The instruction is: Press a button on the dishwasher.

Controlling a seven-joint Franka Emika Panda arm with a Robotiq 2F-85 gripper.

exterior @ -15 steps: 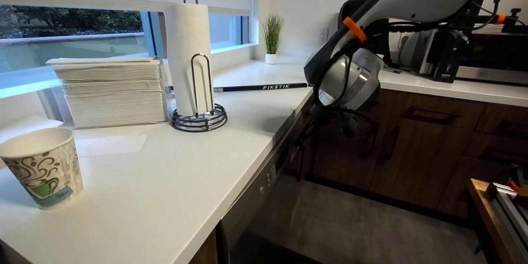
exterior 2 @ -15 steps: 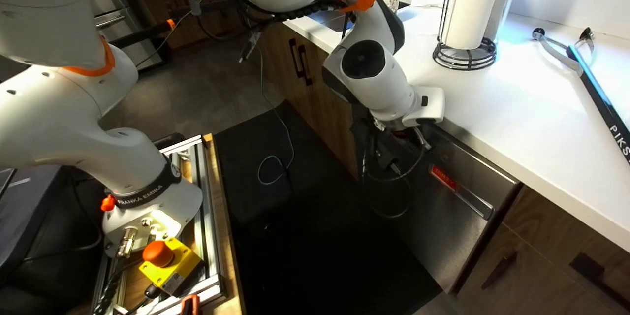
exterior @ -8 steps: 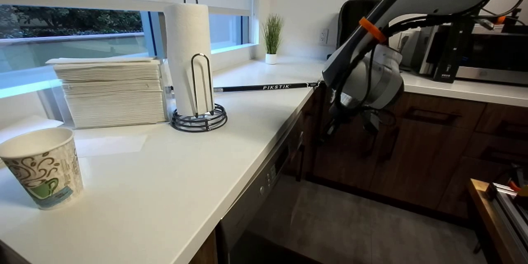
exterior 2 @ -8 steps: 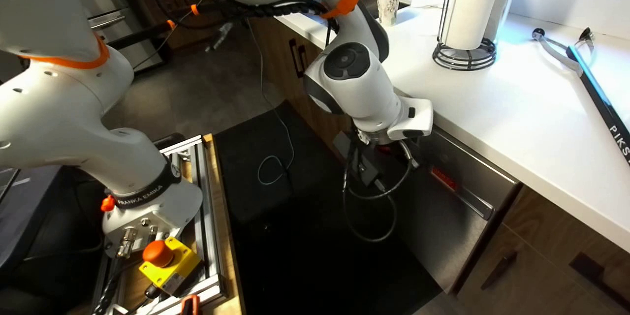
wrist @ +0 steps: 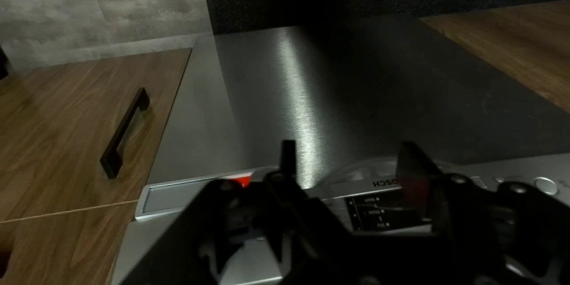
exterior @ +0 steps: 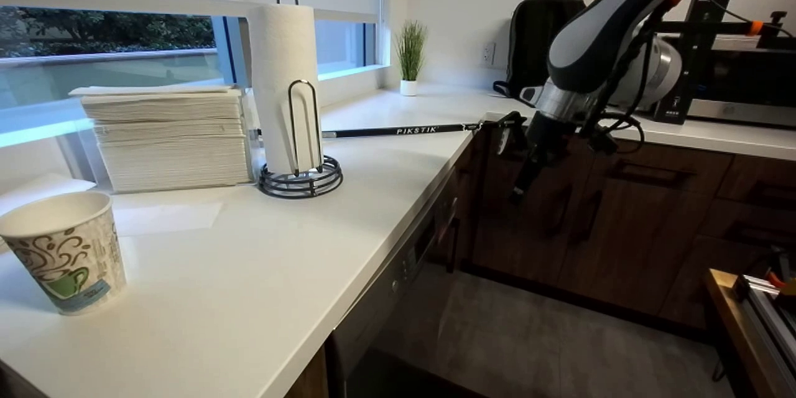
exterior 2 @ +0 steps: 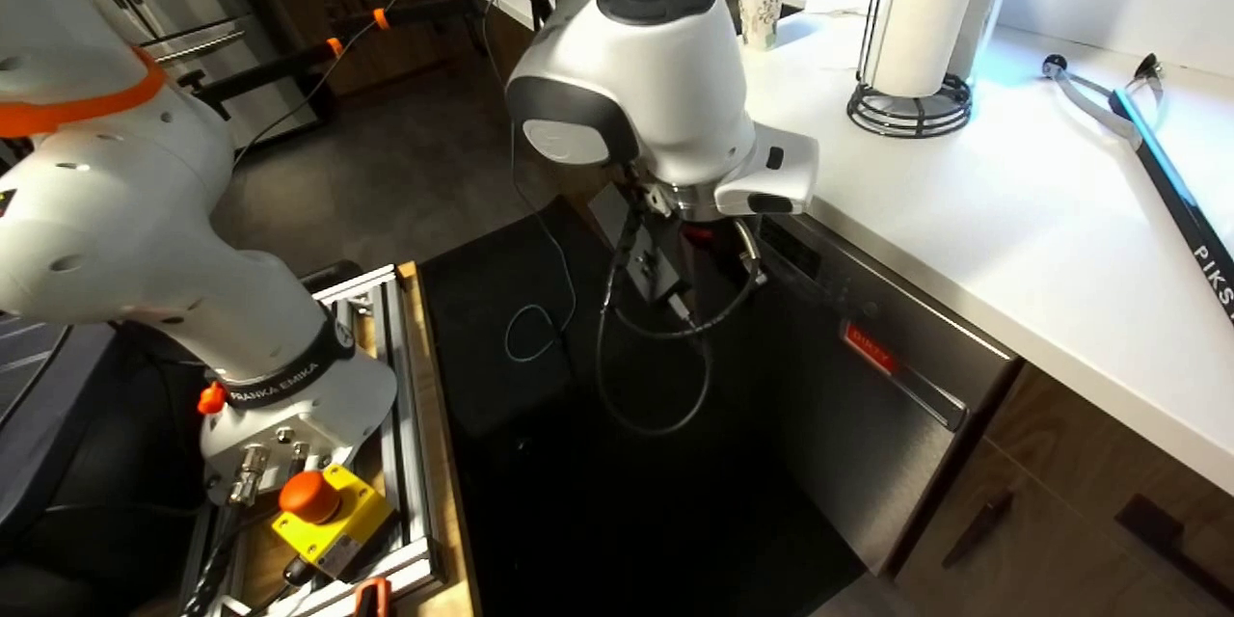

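I hold my pincer (wrist: 349, 158) tilted downward with its two black fingertips (wrist: 288, 160) well apart and nothing gripped between them; in an exterior view it hangs out in front of the front edge of the counter (exterior: 249, 273), near the inner corner. Ahead and apart from me is the dishwasher (wrist: 262, 98), its steel front fitted below that front edge, between wooden cabinets (wrist: 80, 133). Along its upper part I see a dark display (wrist: 374, 209), partly behind one finger, and a round silver button (wrist: 546, 185) farther along. A red label (exterior 2: 870, 347) sits on its front. On the counter, back from the front edge, stands a paper towel roll (exterior: 286, 87); a black PIKSTIK reacher (exterior: 398, 132) lies beyond it, running toward the inner corner. A stack of napkins (exterior: 168, 143) stands at the window edge, a patterned cup (exterior: 68, 255) toward the near edge, a potted plant (exterior: 410, 59) toward the far corner.
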